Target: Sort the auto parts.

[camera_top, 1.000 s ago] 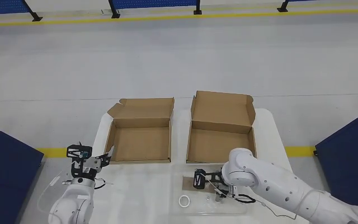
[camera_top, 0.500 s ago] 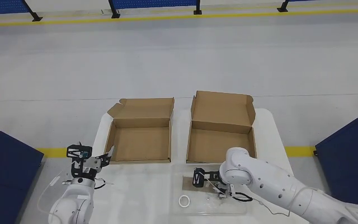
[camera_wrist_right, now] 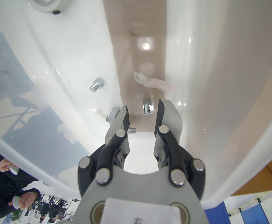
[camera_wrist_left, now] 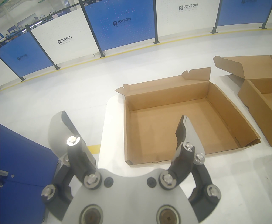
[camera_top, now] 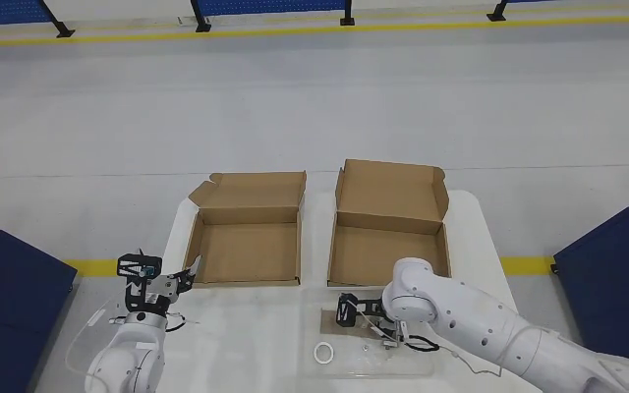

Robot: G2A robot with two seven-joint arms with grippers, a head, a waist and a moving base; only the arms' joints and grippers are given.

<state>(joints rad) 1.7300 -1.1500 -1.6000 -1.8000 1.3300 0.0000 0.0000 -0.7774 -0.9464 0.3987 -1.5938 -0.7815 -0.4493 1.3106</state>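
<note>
In the right wrist view my right gripper (camera_wrist_right: pixel 143 108) is open and low over the clear tray (camera_wrist_right: pixel 70 53), with a small silver bolt (camera_wrist_right: pixel 146 107) lying between its fingertips. A second bolt (camera_wrist_right: pixel 96 84) lies farther out, and a T-shaped silver pin (camera_wrist_right: pixel 113 115) rests beside one finger. A white ring (camera_wrist_right: pixel 47 4) sits at the tray's left end, and the top view shows the ring (camera_top: pixel 323 352) too. My left gripper (camera_wrist_left: pixel 123 118) hangs open and holds nothing, just short of the left cardboard box (camera_wrist_left: pixel 167 93).
Two open cardboard boxes stand side by side on the white table, the left box (camera_top: pixel 246 253) and the right box (camera_top: pixel 388 255), both with bare floors. A torn scrap of tape (camera_wrist_right: pixel 152 82) lies on the tray's brown strip. The right box is close behind the tray (camera_top: pixel 393 365).
My right arm has shifted slightly to the left over the tray. The left arm has not moved.
</note>
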